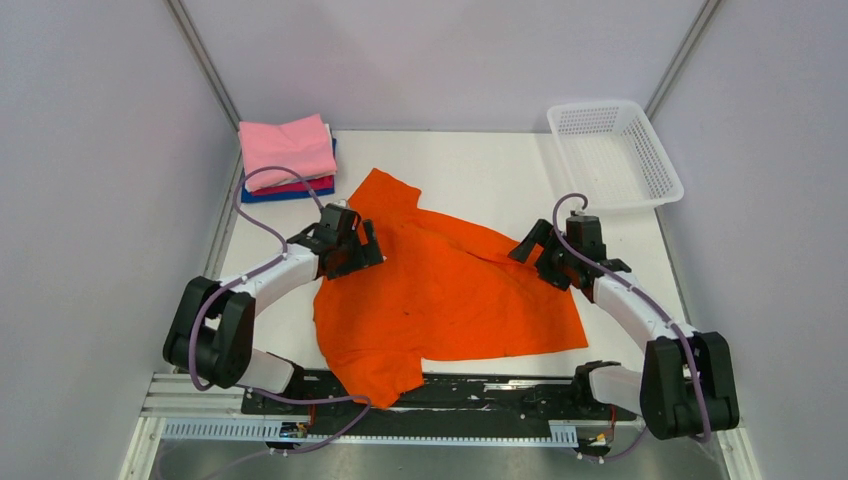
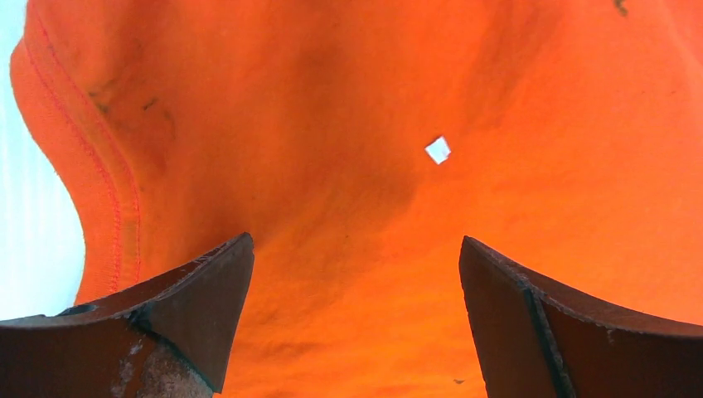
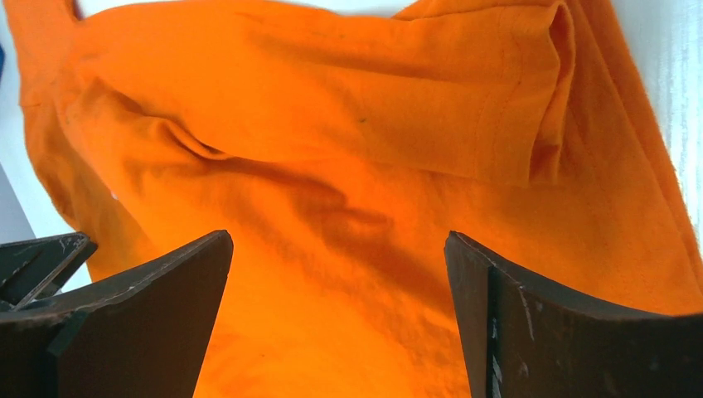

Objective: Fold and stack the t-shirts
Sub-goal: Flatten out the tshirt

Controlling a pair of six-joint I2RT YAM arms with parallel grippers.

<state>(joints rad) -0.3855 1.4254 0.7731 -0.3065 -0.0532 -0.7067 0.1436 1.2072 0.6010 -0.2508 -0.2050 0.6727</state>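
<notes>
A bright orange t-shirt lies spread and rumpled in the middle of the white table, one sleeve reaching over the near edge. It fills the left wrist view and the right wrist view. My left gripper is open just above the shirt's left side, with nothing between its fingers. My right gripper is open above the shirt's right edge, also empty. A stack of folded t-shirts, pink on top with white, magenta and blue below, sits at the back left.
A white plastic mesh basket stands at the back right corner. Grey walls close in the table on the left, back and right. Bare table shows behind the orange shirt.
</notes>
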